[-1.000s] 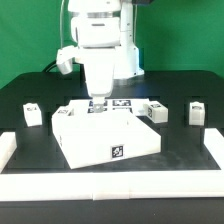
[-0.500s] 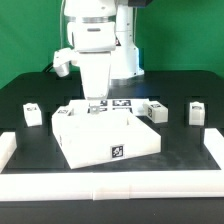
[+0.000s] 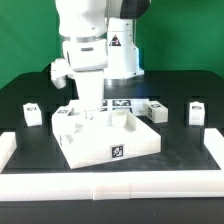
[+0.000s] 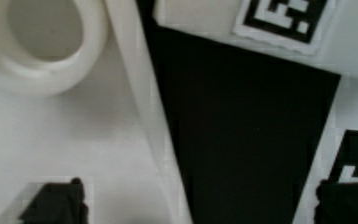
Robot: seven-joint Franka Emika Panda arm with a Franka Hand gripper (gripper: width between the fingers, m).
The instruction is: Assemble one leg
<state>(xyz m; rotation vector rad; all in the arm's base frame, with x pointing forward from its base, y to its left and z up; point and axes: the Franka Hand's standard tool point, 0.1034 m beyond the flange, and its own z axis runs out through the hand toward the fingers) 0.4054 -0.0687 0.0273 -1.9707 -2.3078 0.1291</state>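
Observation:
Several legs, small white blocks with tags, stand on the black table: one at the exterior view's left [image 3: 32,113], one at its right [image 3: 196,111], and one beside the panel's back right corner [image 3: 157,111]. The large white panel [image 3: 105,138] with round sockets lies in the middle. My gripper [image 3: 92,112] hangs over the panel's back edge, open and empty. In the wrist view the gripper [image 4: 202,205] straddles the panel's edge [image 4: 87,140]. One dark fingertip [image 4: 51,205] is over the panel and the other is over the table. A round socket [image 4: 48,45] shows close by.
The marker board [image 3: 120,103] lies behind the panel, and one of its tags shows in the wrist view [image 4: 286,20]. A low white rim [image 3: 110,182] borders the table's front and sides. The robot's base stands at the back.
The arm has swung toward the exterior view's left and come lower over the panel's back edge. The gripper stays open and empty. The legs and panel have not moved.

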